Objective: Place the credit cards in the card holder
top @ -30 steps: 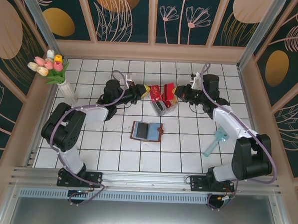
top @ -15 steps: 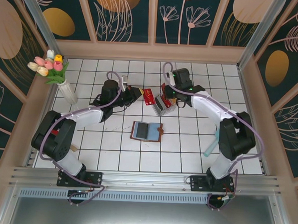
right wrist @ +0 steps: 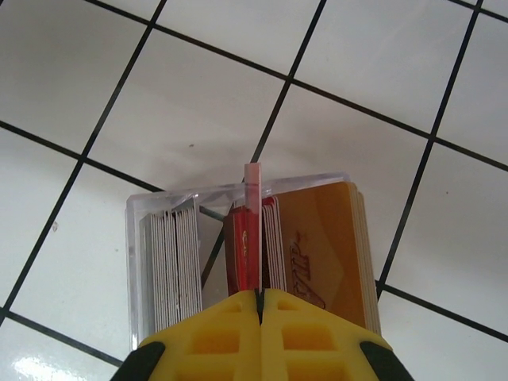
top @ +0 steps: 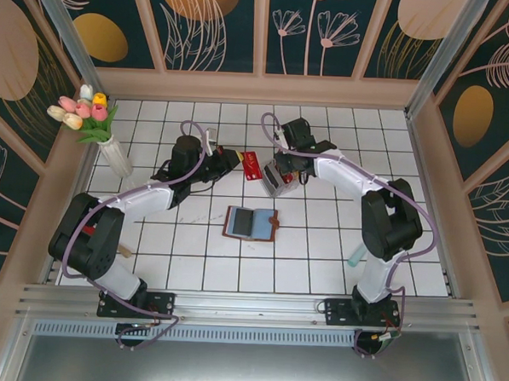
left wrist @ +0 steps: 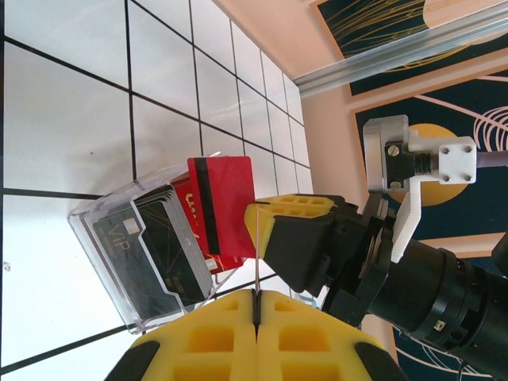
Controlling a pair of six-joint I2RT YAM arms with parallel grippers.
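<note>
Legibly, "VIP" on black card (left wrist: 151, 246) in tray (left wrist: 95, 266); jaws pinch red cards (right wrist: 252, 230).

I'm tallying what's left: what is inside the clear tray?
The clear tray holds upright cards: an edge-on stack at one end, a tan-orange card at the other, red cards between, one pinched by the shut right gripper. Cards behind these faces are covered, so uncountable.

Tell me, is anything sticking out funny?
Yes: one red card pokes out of the clear tray, higher than the other cards, pinched by the right gripper. Nothing looks spilled or broken.
</note>
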